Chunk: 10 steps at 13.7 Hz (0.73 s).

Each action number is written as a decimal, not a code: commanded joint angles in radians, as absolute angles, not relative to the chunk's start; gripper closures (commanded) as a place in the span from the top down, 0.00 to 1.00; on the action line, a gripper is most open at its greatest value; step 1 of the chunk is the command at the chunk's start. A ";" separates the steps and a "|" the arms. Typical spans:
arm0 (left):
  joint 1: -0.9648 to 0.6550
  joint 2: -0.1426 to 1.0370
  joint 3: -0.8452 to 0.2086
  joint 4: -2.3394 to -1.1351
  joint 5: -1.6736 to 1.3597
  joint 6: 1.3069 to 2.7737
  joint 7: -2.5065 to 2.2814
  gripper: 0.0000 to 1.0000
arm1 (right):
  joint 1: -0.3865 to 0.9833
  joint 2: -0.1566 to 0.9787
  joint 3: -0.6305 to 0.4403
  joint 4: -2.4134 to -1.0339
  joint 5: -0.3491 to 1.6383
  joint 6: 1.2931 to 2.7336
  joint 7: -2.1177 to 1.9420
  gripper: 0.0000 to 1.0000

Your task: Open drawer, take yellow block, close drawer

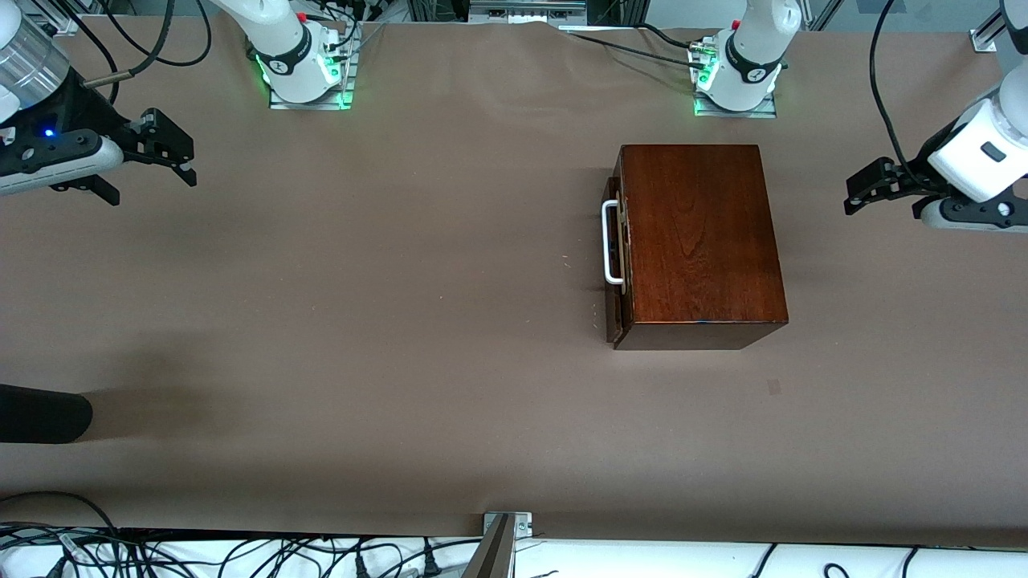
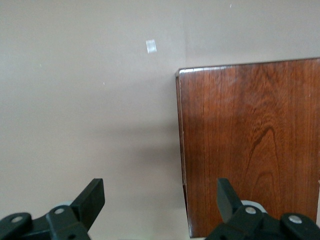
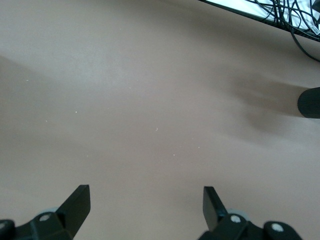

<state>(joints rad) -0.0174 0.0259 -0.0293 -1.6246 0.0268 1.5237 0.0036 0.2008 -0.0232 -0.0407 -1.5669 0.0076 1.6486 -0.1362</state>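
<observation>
The dark reddish-brown wooden box [image 1: 699, 241] stands on the table toward the left arm's end. Its drawer [image 1: 613, 309] faces the right arm's end and has a white handle [image 1: 609, 242]. The drawer front sits almost flush, with a thin pale strip showing between it and the box. The yellow block is hidden. My left gripper [image 1: 850, 197] hovers open and empty over the table beside the box's back end. The left wrist view [image 2: 160, 187] shows the box top [image 2: 250, 145]. My right gripper [image 1: 191, 164] waits open and empty at the right arm's end of the table, over bare table in its wrist view [image 3: 145, 192].
A black rounded object [image 1: 40, 413] juts in at the right arm's end, near the front camera, and shows in the right wrist view [image 3: 310, 102]. A small square mark [image 1: 773, 387] lies on the brown table cover [image 1: 401, 321]. Cables [image 1: 241, 554] run along the front edge.
</observation>
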 commanded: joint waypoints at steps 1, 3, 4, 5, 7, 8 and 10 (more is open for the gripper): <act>-0.025 0.075 -0.032 -1.585 0.017 1.489 0.003 1.00 | 0.193 -0.023 -0.038 -1.559 0.017 1.649 -0.141 1.00; -0.034 0.089 -0.034 -1.566 0.018 1.486 0.008 1.00 | 0.193 -0.023 -0.038 -1.559 0.017 1.651 -0.141 1.00; -0.041 0.092 -0.035 -1.563 0.020 1.486 0.018 1.00 | 0.193 -0.023 -0.038 -1.559 0.017 1.651 -0.141 1.00; -0.058 0.092 -0.037 -1.562 0.017 1.486 0.018 1.00 | 0.193 -0.023 -0.038 -1.559 0.017 1.651 -0.141 1.00; -0.104 0.092 -0.081 -1.568 0.017 1.479 0.002 1.00 | 0.193 -0.023 -0.038 -1.559 0.017 1.651 -0.141 1.00; -0.115 0.101 -0.124 -1.565 0.017 1.483 -0.029 1.00 | 0.193 -0.023 -0.038 -1.559 0.017 1.651 -0.141 1.00; -0.117 0.138 -0.226 -1.563 0.023 1.499 -0.166 1.00 | 0.193 -0.023 -0.038 -1.559 0.017 1.651 -0.141 1.00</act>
<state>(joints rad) -0.1121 0.0867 -0.1547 -1.6016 0.0253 1.5081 -0.0717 0.2005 -0.0232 -0.0414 -1.5669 0.0076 1.6491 -0.1362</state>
